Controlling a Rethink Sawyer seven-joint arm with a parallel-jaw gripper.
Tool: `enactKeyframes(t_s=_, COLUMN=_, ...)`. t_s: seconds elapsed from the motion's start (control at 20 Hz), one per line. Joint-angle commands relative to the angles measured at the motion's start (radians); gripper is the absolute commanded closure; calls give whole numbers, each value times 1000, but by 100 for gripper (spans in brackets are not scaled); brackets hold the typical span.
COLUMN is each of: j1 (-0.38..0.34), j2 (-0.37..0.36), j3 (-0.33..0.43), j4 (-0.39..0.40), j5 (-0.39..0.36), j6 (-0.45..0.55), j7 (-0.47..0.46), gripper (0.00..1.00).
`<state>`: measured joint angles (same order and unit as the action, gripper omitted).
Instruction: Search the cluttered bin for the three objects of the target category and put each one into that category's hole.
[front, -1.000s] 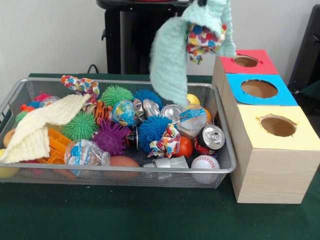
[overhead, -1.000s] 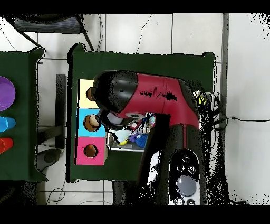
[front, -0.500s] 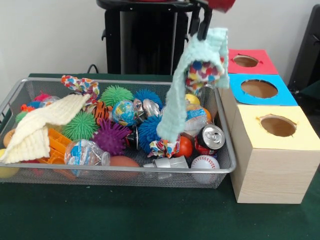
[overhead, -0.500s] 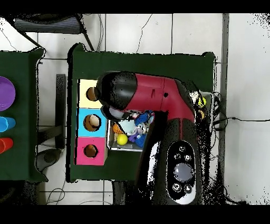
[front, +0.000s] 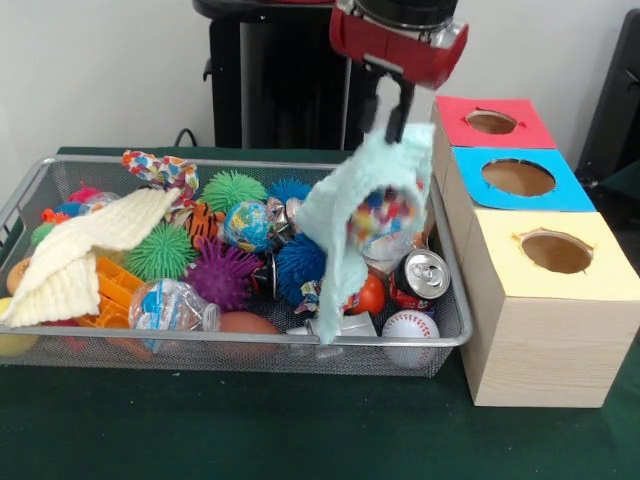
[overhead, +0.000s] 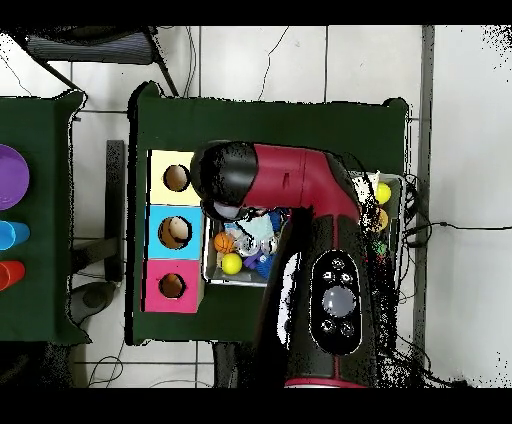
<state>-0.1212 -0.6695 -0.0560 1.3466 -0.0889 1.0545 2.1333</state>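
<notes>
My gripper (front: 397, 125) hangs from the red and black arm (overhead: 300, 190), its dark fingers pinched shut on the top of a mint-green knitted cloth (front: 345, 225). The cloth is soft and ribbed, draping straight down below the gripper in a long fold whose lower tip reaches the front rim of the wire-mesh bin (front: 250, 345). Tucked inside the fold I see a patch of fabric with bright multicoloured dots (front: 382, 212).

Directly under the gripper sits a shiny drinks can (front: 418, 278), and just in front of that a white baseball (front: 410, 325) with red stitching. To the gripper's side, across the bin, lie spiky rubber balls in green (front: 160, 250), purple (front: 222, 272) and blue (front: 300, 258), and a cream waffle-textured cloth (front: 85, 250) draped over the far end.

On the other side, close by the gripper, stand three wood-grain boxes with round holes: red-topped (front: 492, 122), blue-topped (front: 518, 178), yellow-topped (front: 555, 252).

From overhead the arm reaches across the bin, its black elbow above the boxes' edge.
</notes>
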Motion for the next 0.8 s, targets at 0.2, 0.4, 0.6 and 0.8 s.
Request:
enactKeyframes(t_s=0.2, j1=-1, j2=64, j3=19, j4=41, j5=-55, j6=-18, j7=66, gripper=0)
enactKeyframes(t_s=0.4, j1=7, j2=80, j3=-3, j4=11, j5=-91, j6=-123, j7=101, gripper=0)
enactKeyframes(t_s=0.6, j1=-7, j2=102, j3=-29, j4=-45, j5=-137, j6=-191, j7=100, gripper=0)
enactKeyframes(t_s=0.8, j1=-49, j2=165, j3=-24, j4=-90, j5=-162, j6=-234, j7=58, gripper=0)
